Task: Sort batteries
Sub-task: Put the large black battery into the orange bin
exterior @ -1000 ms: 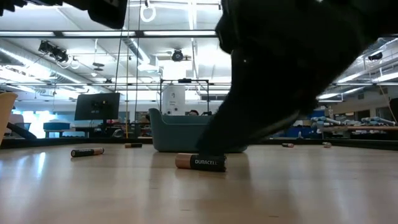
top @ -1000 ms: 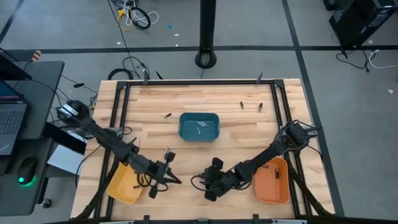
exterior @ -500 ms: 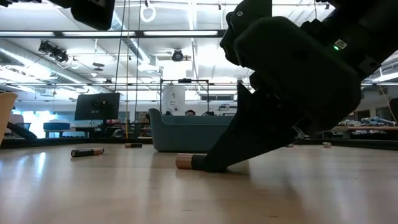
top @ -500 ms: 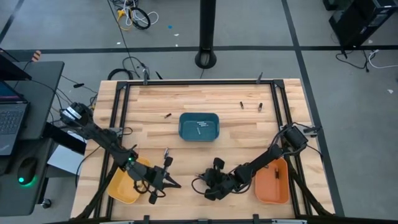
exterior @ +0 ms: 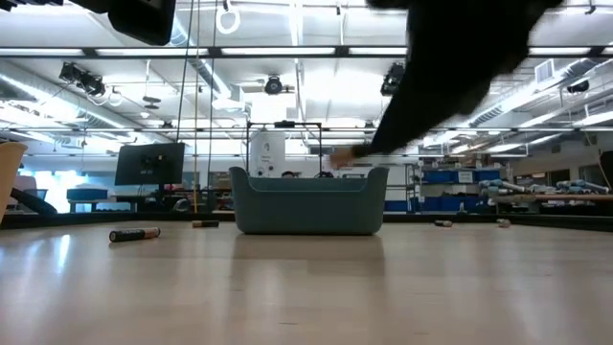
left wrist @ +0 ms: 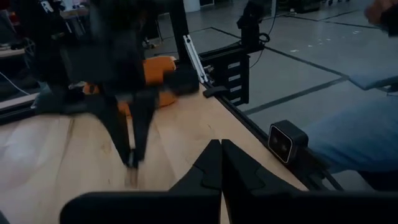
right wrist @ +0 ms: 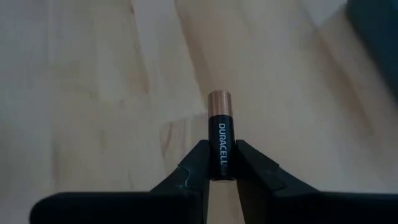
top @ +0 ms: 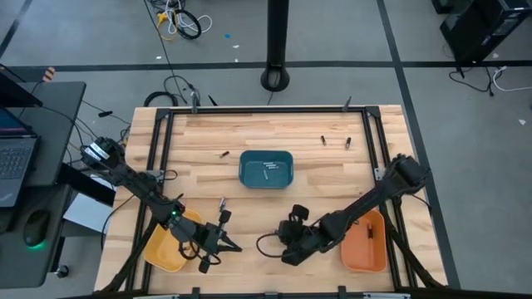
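battery (right wrist: 219,138): pinched at its dark end by the right hand (right wrist: 217,163), copper end jutting out; lower centre of the high view, above the counter (top: 249,208).
feel: probably light, stiff, smooth and prone to roll; take it across the middle.
loose batteries (top: 335,141): upper right of the counter.
left hand (left wrist: 220,163): clenched, empty, lower left of the high view, beside the yellow tray (top: 162,247).

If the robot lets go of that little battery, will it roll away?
Probably. The battery is a smooth round cylinder, so on the flat wooden table it would likely roll sideways. It looks stiff, not bendy. The right gripper pinches only its dark end, so the slick casing might slip.
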`<state>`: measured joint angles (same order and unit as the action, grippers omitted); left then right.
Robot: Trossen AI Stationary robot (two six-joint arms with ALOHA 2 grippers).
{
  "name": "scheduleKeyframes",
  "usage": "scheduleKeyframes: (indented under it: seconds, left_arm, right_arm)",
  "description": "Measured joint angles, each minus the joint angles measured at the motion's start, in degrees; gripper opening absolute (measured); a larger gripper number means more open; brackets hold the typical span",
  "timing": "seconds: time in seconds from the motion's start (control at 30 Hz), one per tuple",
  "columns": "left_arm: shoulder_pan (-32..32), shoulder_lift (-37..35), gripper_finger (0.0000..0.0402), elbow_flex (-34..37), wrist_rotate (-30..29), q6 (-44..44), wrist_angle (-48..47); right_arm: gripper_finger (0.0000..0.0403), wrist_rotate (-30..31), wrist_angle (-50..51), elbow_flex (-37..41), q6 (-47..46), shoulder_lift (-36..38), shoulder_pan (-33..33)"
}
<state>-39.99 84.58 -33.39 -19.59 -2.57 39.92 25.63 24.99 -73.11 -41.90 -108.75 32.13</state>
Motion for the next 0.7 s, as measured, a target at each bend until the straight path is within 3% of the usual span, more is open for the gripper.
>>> scheduleKeyframes:
  seconds: [0.23, 0.5, 0.7]
  left_arm:
    - [0.0, 0.0, 0.0005, 0.0, -0.2, 0.1, 0.6]
    - [0.2, 0.0, 0.0005, 0.0, -0.3, 1.3, 1.0]
    - [0.2, 0.0, 0.0005, 0.0, -2.0, 1.5, 1.0]
  right_arm:
    - [0.0062, -6.5, 23.3, -8.3, -6.6, 8.2, 5.1]
    - [0.0062, -11.4, 46.5, -9.3, -30.9, 12.3, 16.1]
    - [0.0062, -14.0, 50.9, -5.4, -46.6, 11.9, 22.3]
